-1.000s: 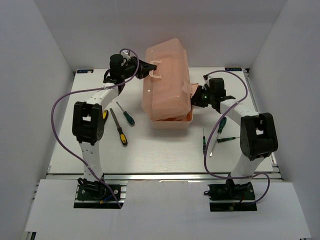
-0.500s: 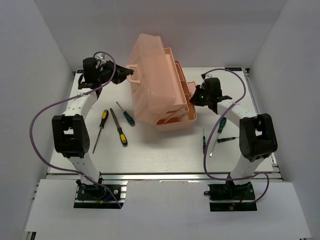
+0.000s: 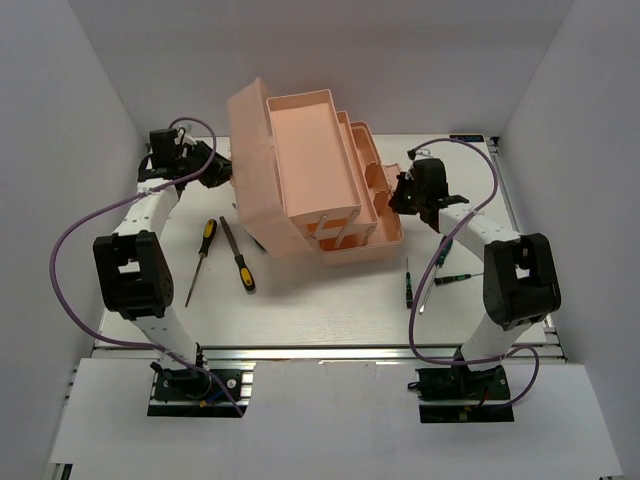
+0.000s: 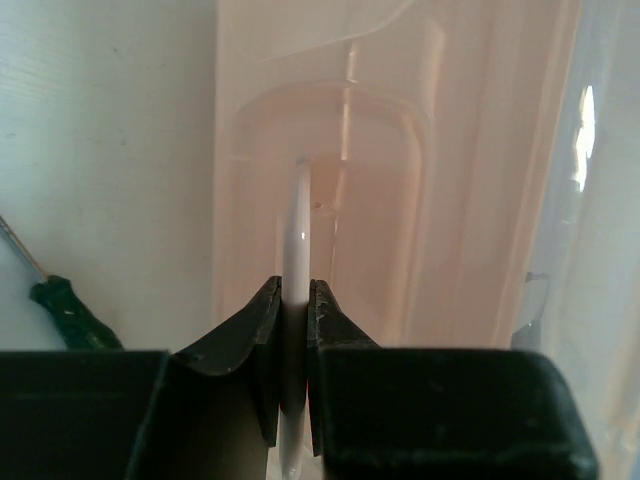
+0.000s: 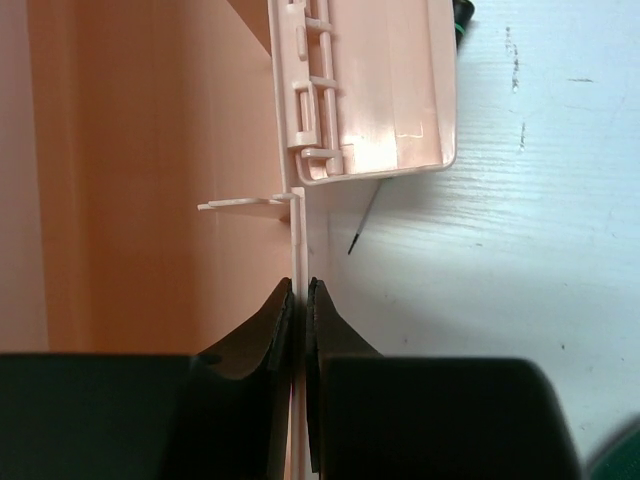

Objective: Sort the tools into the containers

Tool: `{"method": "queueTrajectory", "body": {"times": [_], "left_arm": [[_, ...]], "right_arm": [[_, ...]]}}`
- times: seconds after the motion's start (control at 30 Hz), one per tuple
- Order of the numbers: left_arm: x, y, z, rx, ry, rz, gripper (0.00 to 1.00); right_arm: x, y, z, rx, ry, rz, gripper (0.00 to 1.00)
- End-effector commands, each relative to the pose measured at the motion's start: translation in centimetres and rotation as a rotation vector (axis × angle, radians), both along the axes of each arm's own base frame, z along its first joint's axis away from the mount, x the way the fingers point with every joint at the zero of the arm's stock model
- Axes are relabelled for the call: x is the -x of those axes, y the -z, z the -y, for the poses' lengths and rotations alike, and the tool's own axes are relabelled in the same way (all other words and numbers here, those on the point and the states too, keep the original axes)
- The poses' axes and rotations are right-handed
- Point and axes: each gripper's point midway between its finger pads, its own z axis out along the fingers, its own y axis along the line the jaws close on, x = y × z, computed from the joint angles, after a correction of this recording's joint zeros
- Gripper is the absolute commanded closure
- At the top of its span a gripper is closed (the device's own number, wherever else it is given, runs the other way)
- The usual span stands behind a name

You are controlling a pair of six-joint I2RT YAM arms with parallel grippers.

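Note:
The salmon-pink toolbox (image 3: 262, 205) stands open at the table's middle, its lid swung up to the left and its stepped trays (image 3: 310, 140) fanned out. My left gripper (image 3: 216, 168) is shut on the lid handle (image 4: 298, 225). My right gripper (image 3: 399, 194) is shut on the box's right wall (image 5: 298, 240). Two yellow-and-black screwdrivers (image 3: 203, 244) (image 3: 239, 258) lie left of the box. Small green-handled screwdrivers (image 3: 408, 286) (image 3: 444, 248) lie to its right. One green handle (image 4: 72, 312) shows in the left wrist view.
White walls enclose the table on three sides. Purple cables loop from both arms. A thin screwdriver tip (image 5: 362, 222) lies on the table just right of the box wall.
My left gripper has pulled the lid handle leftward, swinging the lid open and fanning out the trays. The lid now hides the green screwdriver to the left of the box. My right gripper has stayed put.

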Motion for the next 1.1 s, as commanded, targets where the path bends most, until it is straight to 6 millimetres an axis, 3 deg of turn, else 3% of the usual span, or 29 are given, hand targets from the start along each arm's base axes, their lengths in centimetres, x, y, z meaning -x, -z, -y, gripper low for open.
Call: {"method": "queueTrajectory", "body": {"times": [0.0,0.47,0.6,1.07], "left_arm": [[0.3,1.0,-0.9,-0.056,-0.011,-0.013,1.00],[-0.8,5.6,-1.5,-0.084,0.002,-0.084,0.99],[-0.9,6.6,-1.8,-0.084,0.013,-0.100,0.83],[1.7,8.4,-3.2,-0.089,0.024,-0.135,0.55]], "right_arm": [[-0.3,-1.7,2.0,0.008,0.077,0.045,1.00],[0.1,-1.8,0.7,-0.047,0.021,0.028,1.00],[0.0,-2.0,0.3,-0.062,0.012,0.028,1.00],[0.0,-1.8,-0.3,-0.086,-0.013,0.013,1.00]]}}
